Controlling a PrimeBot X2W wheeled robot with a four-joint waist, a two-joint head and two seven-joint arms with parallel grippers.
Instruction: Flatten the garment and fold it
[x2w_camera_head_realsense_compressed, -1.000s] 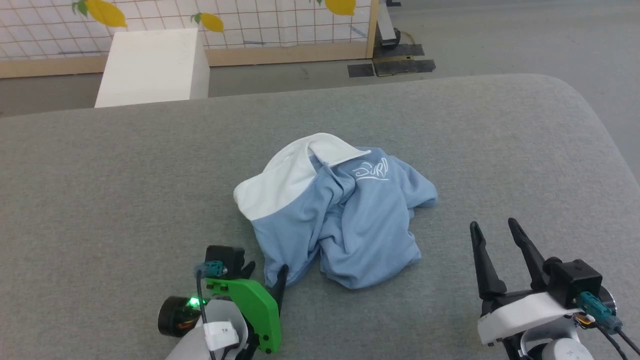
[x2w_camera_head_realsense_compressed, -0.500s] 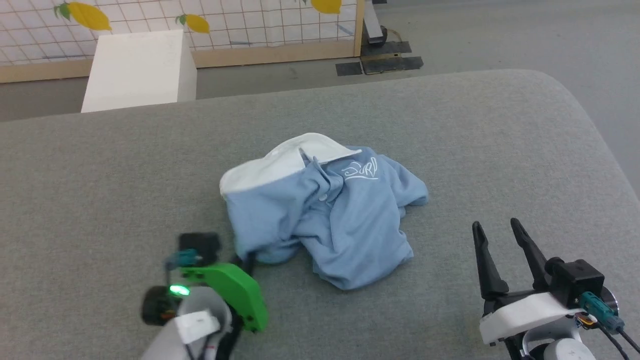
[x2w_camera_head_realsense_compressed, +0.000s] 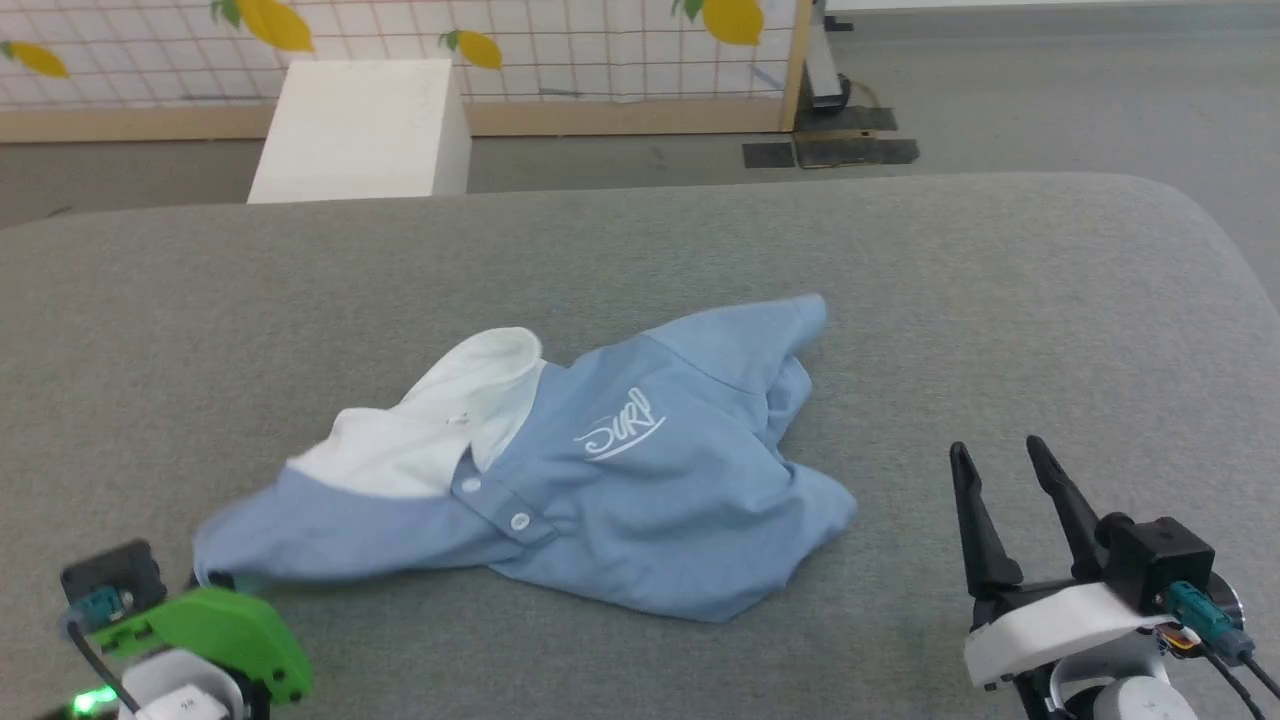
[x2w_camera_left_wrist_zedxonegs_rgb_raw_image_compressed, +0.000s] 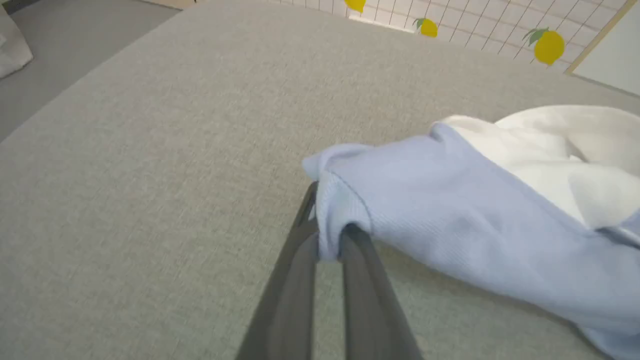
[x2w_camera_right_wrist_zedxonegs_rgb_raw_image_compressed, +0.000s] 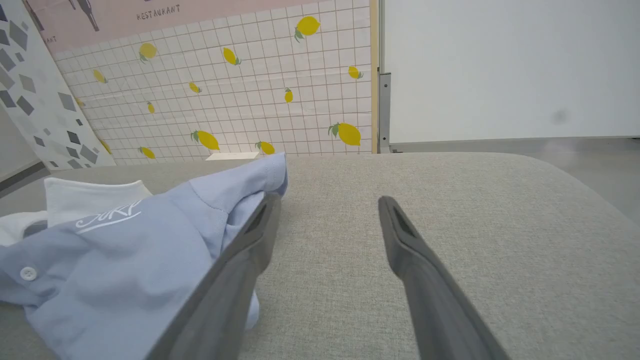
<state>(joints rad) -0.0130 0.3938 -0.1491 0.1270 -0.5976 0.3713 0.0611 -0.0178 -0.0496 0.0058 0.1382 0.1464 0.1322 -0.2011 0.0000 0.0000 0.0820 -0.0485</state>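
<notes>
Since a second ago: the garment (x2w_camera_head_realsense_compressed: 620, 480) has been drawn leftward out of its heap and lies longer and flatter on the bench (x2w_camera_head_realsense_compressed: 1000, 280). Your left tool (x2w_camera_left_wrist_zedxonegs_rgb_raw_image_compressed: 327, 245) is pinched shut on the garment's left edge, probably to pull out slack. Your right tool (x2w_camera_head_realsense_compressed: 998, 460) waits wide open and empty, near the garment's right side.
</notes>
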